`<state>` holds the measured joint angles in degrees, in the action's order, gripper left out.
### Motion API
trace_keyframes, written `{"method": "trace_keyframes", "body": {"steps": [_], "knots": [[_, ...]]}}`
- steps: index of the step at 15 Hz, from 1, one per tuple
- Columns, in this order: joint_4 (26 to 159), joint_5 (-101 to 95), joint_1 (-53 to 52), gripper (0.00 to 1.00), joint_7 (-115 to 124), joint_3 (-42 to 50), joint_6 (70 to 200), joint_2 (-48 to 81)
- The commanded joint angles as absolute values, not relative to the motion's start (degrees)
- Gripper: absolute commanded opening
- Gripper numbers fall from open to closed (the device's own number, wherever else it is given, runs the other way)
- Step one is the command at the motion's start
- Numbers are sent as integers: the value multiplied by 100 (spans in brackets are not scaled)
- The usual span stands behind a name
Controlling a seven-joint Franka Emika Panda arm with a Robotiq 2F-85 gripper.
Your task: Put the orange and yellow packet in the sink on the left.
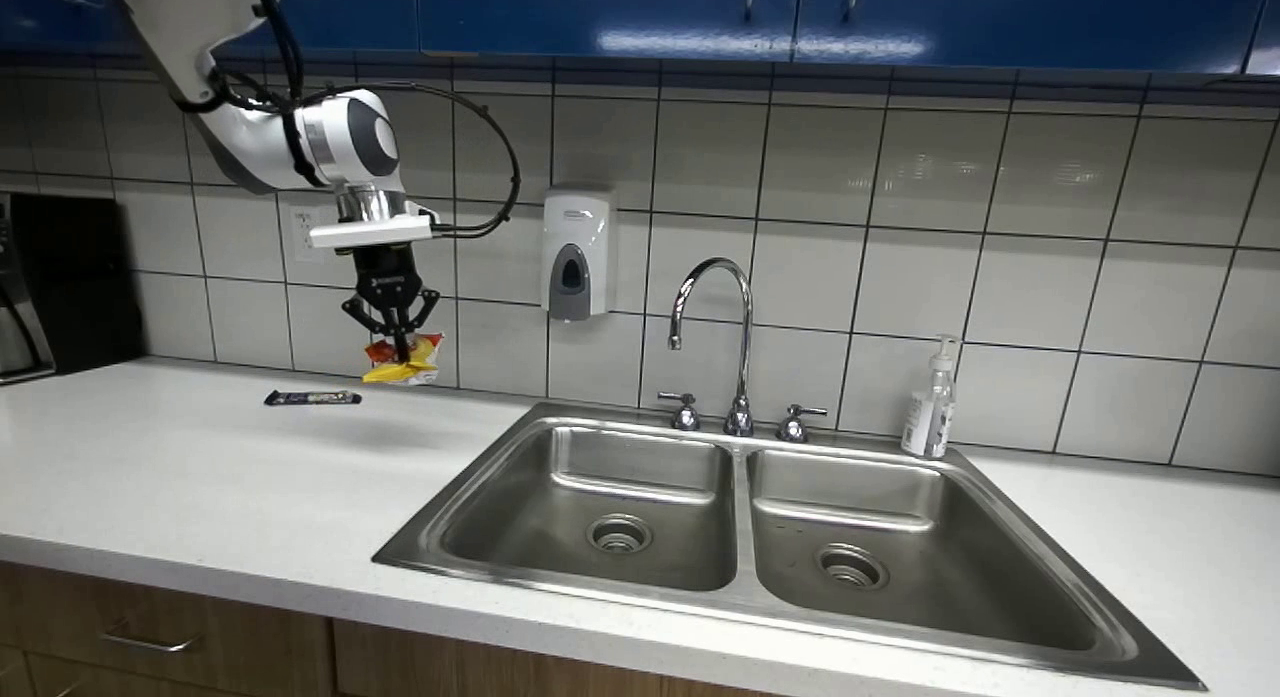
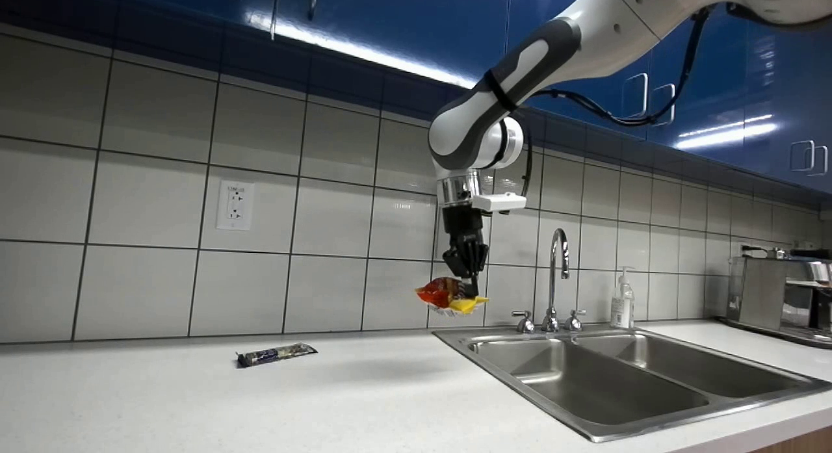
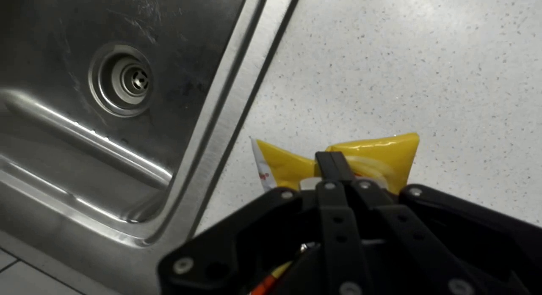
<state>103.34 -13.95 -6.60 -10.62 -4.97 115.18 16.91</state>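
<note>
The packet is orange-red and yellow with some white, and it shows in an exterior view (image 1: 392,373), in another exterior view (image 2: 442,294) and in the wrist view (image 3: 381,153). My gripper (image 1: 402,355) is shut on it and holds it above the counter; the fingers also show in an exterior view (image 2: 471,287) and in the wrist view (image 3: 332,164). The packet is pinched at its middle, and the gripper hides part of it. The left sink basin (image 1: 520,537) lies beside the packet; the basin also shows in an exterior view (image 2: 604,388) and in the wrist view (image 3: 178,96).
A dark wrapped bar (image 1: 313,398) lies on the white counter (image 1: 200,467). A tall faucet (image 1: 745,347) with two handles stands behind the sink, near the right basin (image 1: 960,567). A soap bottle (image 1: 930,407) and a wall dispenser (image 1: 580,257) stand at the back.
</note>
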Motion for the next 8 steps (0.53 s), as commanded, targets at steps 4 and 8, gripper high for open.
{"method": "trace_keyframes", "body": {"steps": [4, 8], "knots": [[10722, -1220, -161, 0, -1601, -246, 11509, 1266], [10658, -1213, 123, 0, -1933, -63, 11552, 1402]]}}
